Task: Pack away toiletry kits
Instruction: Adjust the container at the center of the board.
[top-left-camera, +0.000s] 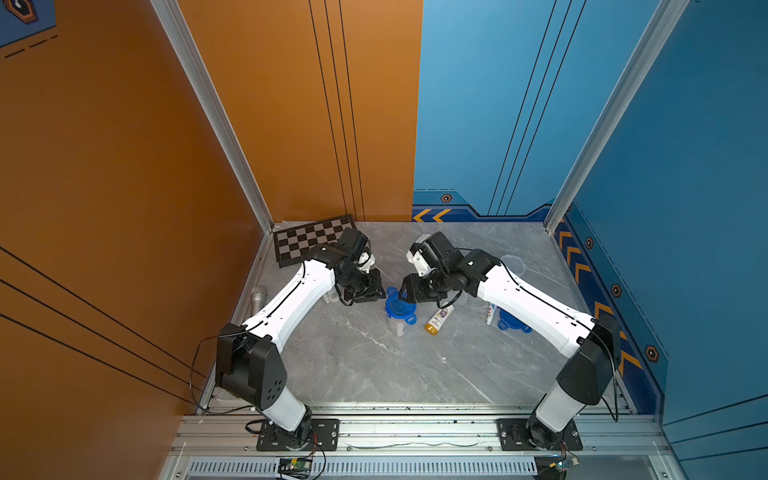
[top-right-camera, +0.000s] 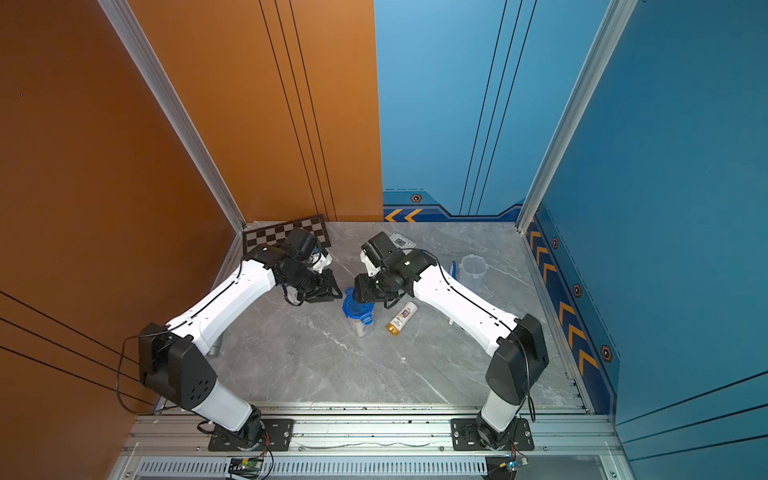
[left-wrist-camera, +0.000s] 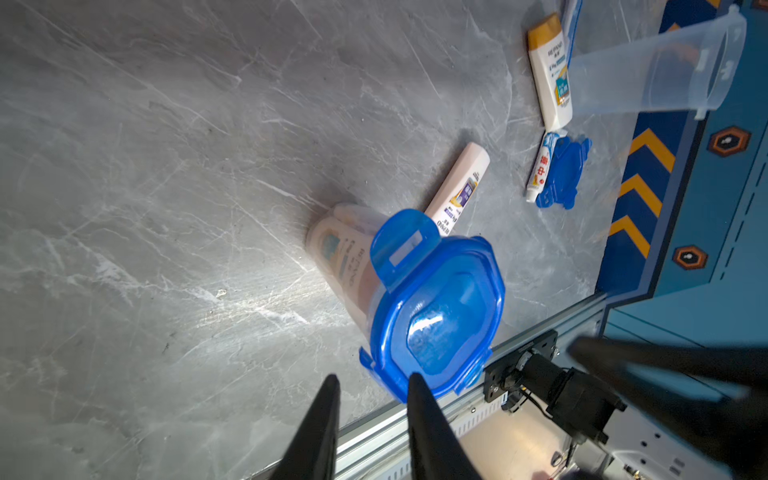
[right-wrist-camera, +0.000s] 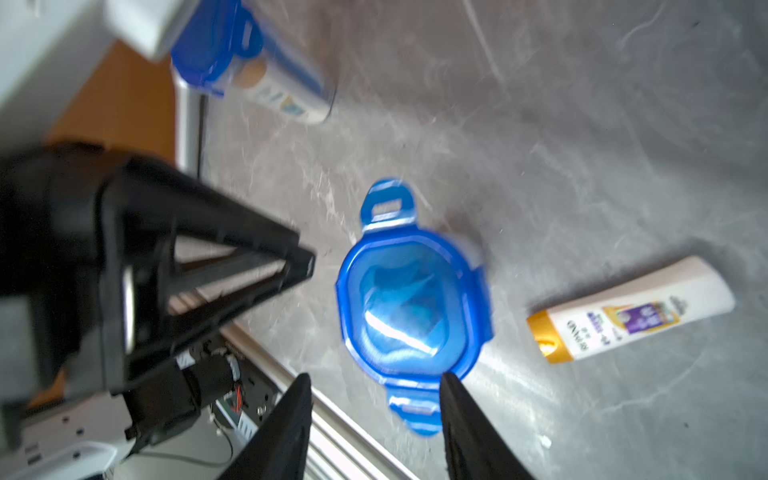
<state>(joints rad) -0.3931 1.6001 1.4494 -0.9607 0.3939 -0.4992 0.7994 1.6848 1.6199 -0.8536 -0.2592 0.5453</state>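
Lidded cup (top-left-camera: 400, 309): upright near frame centre in both top views; blue lid (left-wrist-camera: 436, 307) seated, white bottle (left-wrist-camera: 336, 253) inside.
Left gripper (left-wrist-camera: 372, 378): fingers narrowly apart, nothing between them, tips just beside the lid's rim.
Right gripper (right-wrist-camera: 376, 380): fingers moderately apart, flanking one clip tab (right-wrist-camera: 415, 409); contact cannot be told.
Loose bottle (top-left-camera: 437, 320): lying flat, just right of the cup.
Empty cup (top-right-camera: 471, 270): upright, right of centre.
Spare lid (left-wrist-camera: 563, 172), toothpaste tube (left-wrist-camera: 540, 166): side by side, upper right of the left wrist view.
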